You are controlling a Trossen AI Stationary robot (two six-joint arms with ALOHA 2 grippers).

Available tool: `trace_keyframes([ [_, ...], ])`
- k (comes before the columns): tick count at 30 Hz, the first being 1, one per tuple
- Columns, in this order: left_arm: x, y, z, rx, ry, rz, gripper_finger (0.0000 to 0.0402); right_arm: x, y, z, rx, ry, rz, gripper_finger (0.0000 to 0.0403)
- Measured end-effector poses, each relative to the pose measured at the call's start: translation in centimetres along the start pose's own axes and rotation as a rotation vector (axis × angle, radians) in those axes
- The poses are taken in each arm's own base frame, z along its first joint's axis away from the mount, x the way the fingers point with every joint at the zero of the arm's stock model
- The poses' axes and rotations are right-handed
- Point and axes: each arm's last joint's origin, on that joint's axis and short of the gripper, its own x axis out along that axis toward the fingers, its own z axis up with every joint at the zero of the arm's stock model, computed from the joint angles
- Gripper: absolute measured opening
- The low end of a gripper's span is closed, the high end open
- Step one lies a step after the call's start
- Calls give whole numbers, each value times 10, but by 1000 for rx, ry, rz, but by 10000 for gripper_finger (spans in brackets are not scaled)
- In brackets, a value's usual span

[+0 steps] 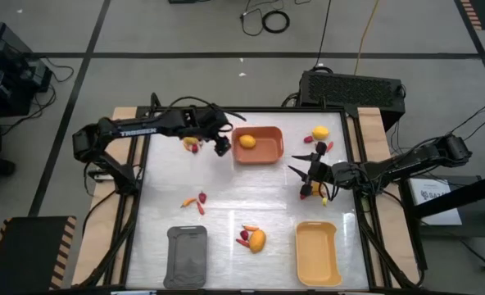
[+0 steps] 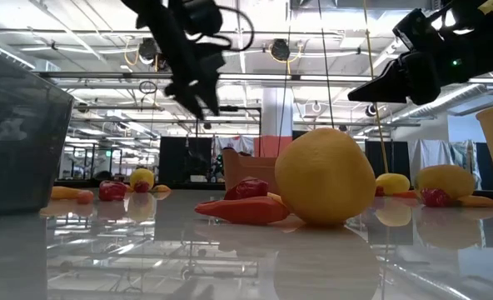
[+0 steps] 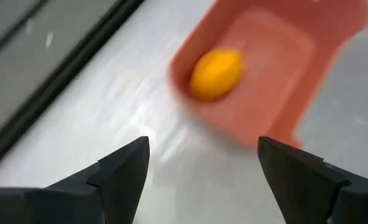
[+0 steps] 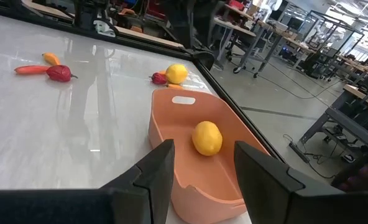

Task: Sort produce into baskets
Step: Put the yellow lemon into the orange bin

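Glossy white table (image 1: 251, 205), workshop floor and cables behind it. Your left gripper (image 1: 222, 147) hangs just off the left end of the orange-brown basket (image 1: 267, 152), fingers (image 3: 119, 171) spread wide, nothing between them. One lemon (image 1: 247, 141) already sits inside that basket, near its left end, just beyond the fingertips in the left wrist view.

Nearest loose produce for the left arm: the small yellow and red cluster (image 1: 193, 144) just left of the gripper, on the far side from the basket. So your next pick means swinging away from the basket, not toward it. Second choice is the group of two carrots and a berry nearer mid-table; the left carrot's long axis looks roughly left-right in the high view, so I'd close across it.

Your right gripper (image 1: 315, 176) sits at the right side of the table, fingers (image 4: 156, 171) partly apart. It holds nothing; yellow and red bits show on the table below it. Another lemon (image 1: 319, 132) with red pieces lies behind it.

Front edge: dark grey basket (image 1: 187, 256) and pale yellow basket (image 1: 318, 252), both look unfilled. Between them a lemon (image 1: 257, 239) with a carrot and berries touching it.

Materials: baskets are smooth moulded plastic, shallow, rounded corners. Lemons are rounded with a dimpled skin, likely to roll. Carrots thin and tapered, berries small and lumpy.
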Motion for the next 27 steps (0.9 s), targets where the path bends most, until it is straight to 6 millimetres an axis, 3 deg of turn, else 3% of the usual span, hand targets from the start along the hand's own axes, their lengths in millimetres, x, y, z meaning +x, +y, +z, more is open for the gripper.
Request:
trace_keyframes([
  [7,-3,25,-16,-117,177,88,306,0,0,1,9,-11,-1,157],
  [18,1,93,-18,-475,240,240,306,0,0,3,44,-24,0,157],
  [27,29,113,-25,-651,372,215,306,0,0,3,41,-24,0,157],
])
